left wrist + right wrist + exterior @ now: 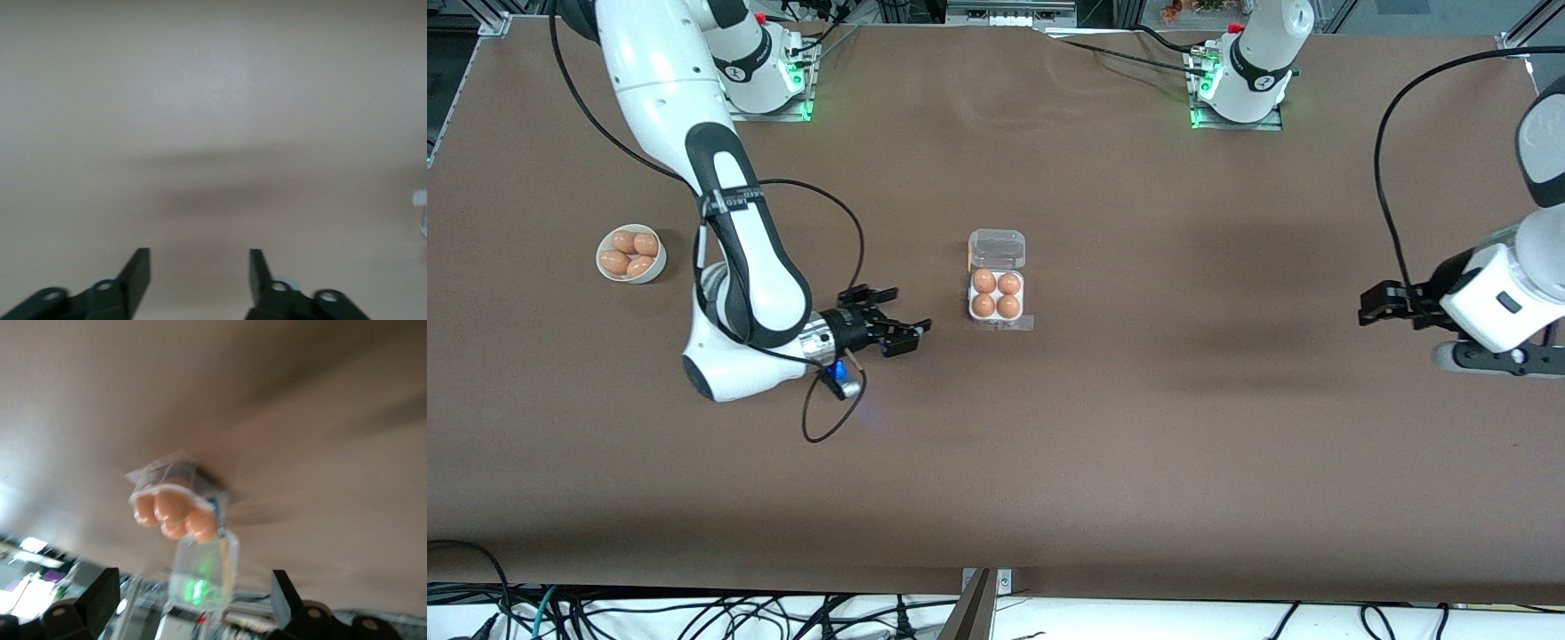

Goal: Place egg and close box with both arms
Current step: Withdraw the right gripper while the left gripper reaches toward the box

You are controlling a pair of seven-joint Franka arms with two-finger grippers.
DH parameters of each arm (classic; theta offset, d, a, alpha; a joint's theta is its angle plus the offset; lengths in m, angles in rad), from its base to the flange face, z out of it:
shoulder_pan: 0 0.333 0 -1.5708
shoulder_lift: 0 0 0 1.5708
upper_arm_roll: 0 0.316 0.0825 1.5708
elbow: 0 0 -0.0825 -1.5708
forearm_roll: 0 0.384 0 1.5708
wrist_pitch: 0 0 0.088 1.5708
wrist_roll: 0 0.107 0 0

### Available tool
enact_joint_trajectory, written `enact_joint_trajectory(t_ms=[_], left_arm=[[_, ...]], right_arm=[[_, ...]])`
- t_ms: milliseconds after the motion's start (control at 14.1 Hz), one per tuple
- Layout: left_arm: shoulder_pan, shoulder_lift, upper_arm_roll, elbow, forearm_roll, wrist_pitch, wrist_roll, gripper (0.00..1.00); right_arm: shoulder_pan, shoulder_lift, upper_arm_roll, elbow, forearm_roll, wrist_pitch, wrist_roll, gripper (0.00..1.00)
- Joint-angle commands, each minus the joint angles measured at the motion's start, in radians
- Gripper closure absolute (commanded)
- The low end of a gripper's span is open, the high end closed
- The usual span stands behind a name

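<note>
The box (997, 294) is seen mid-table, lid (997, 248) swung back and lying open; all four cells are filled, an egg (984, 281) in each. The right gripper (893, 324) is held over bare table just beside the box, toward the right arm's end, fingers spread wide, nothing gripped. A white bowl (607, 274) holding more eggs sits near that end. The left gripper (1371, 307) hangs well apart from the box, over the left arm's end; its fingers (137, 273) are parted and empty.
</note>
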Motion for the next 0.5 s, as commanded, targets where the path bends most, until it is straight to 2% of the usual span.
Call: enact_joint_trajectory(t_ms=[0,213,284,426], left_arm=[[-0.036,0.000,-0.025,0.011,-0.010,-0.074,-0.047,0.47],[-0.113,0.006,-0.028,0.005,-0.060,-0.104,-0.170,0.61],[-0.131,0.009,-0.028,0.003,-0.088,-0.105,-0.207,0.72],[-0.188,0.011,-0.028,-0.001,-0.106,-0.125,-0.268,0.85]], right_arm=[[0.008,-0.133,-0.036,-0.015,-0.240,-0.012,0.006,0.00],[0.020,-0.233,-0.056,-0.015,-0.512,-0.021,0.000,0.00],[0.019,-0.266,-0.052,-0.013,-0.593,-0.042,-0.006,0.00],[0.026,-0.303,-0.050,-0.013,-0.696,-0.064,-0.001,0.00]])
